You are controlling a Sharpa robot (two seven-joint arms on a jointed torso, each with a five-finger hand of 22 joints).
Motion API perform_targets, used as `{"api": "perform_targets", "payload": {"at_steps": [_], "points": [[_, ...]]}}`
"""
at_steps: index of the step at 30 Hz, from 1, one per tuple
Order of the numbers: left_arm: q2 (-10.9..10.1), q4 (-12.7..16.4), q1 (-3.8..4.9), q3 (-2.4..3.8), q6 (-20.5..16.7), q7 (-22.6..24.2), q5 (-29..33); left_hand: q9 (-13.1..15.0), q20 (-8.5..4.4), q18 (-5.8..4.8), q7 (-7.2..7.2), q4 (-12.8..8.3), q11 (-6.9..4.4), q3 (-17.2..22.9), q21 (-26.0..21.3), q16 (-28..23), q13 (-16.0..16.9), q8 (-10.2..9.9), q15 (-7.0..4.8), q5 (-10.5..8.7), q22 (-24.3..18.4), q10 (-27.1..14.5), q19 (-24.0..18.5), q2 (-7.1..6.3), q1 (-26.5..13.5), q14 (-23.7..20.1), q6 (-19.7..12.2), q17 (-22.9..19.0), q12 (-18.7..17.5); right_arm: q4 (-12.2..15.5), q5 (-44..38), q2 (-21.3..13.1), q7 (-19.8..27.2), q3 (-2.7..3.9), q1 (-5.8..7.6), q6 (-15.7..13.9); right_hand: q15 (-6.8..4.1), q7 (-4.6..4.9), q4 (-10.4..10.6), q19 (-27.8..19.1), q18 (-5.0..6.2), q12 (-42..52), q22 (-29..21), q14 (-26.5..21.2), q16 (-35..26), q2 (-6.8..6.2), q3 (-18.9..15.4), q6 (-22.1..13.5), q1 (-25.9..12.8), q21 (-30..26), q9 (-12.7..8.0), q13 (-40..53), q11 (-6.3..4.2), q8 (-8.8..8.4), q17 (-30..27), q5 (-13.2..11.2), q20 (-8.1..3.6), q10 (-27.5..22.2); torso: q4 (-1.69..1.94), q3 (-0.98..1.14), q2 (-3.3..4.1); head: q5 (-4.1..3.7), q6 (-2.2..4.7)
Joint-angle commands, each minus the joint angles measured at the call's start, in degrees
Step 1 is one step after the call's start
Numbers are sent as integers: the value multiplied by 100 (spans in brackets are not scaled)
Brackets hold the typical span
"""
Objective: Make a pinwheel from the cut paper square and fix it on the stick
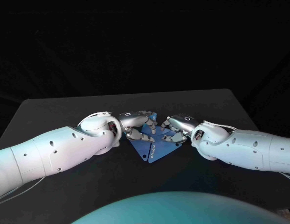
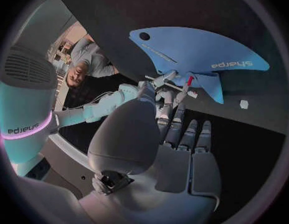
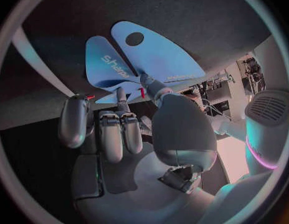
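The blue cut paper square (image 1: 155,148) lies on the black table just in front of me, with some flaps lifted. My left hand (image 1: 137,122) and right hand (image 1: 177,126) meet over its far side, fingertips close together. In the left wrist view a curved flap of the paper (image 2: 194,50) with a punched hole stands up, and the left hand (image 2: 176,144) reaches its fingertips to the flap's base by a small red piece (image 2: 189,79). In the right wrist view the right hand (image 3: 119,134) pinches the folded flaps (image 3: 151,55) at the same red piece (image 3: 142,91).
The black table (image 1: 64,112) stretches out to both sides and beyond the hands. A small white speck (image 2: 243,104) lies on it near the paper. Both forearms angle in from the near corners.
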Motion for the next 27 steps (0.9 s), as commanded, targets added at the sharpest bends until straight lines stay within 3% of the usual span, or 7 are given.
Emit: {"api": "perform_targets", "payload": {"at_steps": [1,7,14,18,22,23,27], "points": [[162,-191,11,-22,236,265,-81,-103,5,55,-55,3,-36,27,-37,-10,-4,-102,24,-28,-14,-36,-51,2,79,-85,-64,-17,-16,-5,-64,13,-54,-7,-12,154,48,-15,-5,8,85,20,106,607,23,45,-40,20,29,4,-11,1509,26,-15,1508,31,31,608,-11,-6,12,-8,0],[385,-449,12,-101,460,373,-149,-237,-1,60,-41,8,5,-110,-71,-29,-6,-177,-14,-29,-37,-79,-115,-55,22,-192,-50,-39,-18,2,-64,19,-58,-7,-10,168,48,-15,-5,8,85,20,106,607,23,45,-40,20,29,4,-11,1509,26,-15,1508,31,31,608,-5,-4,12,-29,0],[492,-592,12,-135,666,488,-168,-324,-1,85,47,4,109,-343,-102,-46,-20,-109,-44,-29,-56,-276,-178,-94,-34,-350,217,-72,-34,4,-64,21,-63,-7,-7,173,47,-15,0,9,85,20,107,607,23,49,-46,23,35,4,-15,1509,26,-15,1508,30,31,608,8,-2,2,-46,0],[512,-624,12,-139,744,518,-170,-403,5,78,-149,-4,152,-425,-103,-23,-9,-216,-9,-29,-57,-174,-185,-52,0,-276,53,-55,-18,0,-64,19,-68,-7,-6,178,47,-15,0,10,84,20,108,607,23,49,-46,24,36,5,-15,1509,26,-15,1508,30,31,608,7,-3,0,-46,0],[519,-649,12,-140,748,516,-173,-429,5,75,-167,-7,124,-455,-104,-19,-16,-244,-18,-29,-58,-235,-188,-33,24,-258,16,-51,-30,-1,-64,19,-72,-7,-5,184,46,-15,1,11,84,20,110,607,23,51,-47,25,37,8,-16,1509,27,-14,1508,30,31,608,10,0,-3,-46,0],[520,-656,12,-141,745,507,-175,-436,4,76,-169,-4,144,-468,-103,-21,-18,-251,-18,-30,-57,-260,-186,-27,23,-268,8,-53,-32,-2,-64,21,-73,-7,-4,185,46,-15,1,11,84,20,110,607,23,51,-47,25,37,8,-16,1509,27,-14,1508,30,31,608,10,0,-3,-48,0],[528,-685,12,-141,783,465,-191,-485,14,27,-331,1,425,-614,-102,-46,-34,-276,96,-30,-57,-513,-189,6,-34,-377,9,-76,-48,-2,-64,24,-76,-7,-3,191,46,-16,3,15,82,20,115,607,23,53,-49,27,41,16,-17,1509,26,-14,1508,31,30,608,9,0,-4,-53,0]]}}
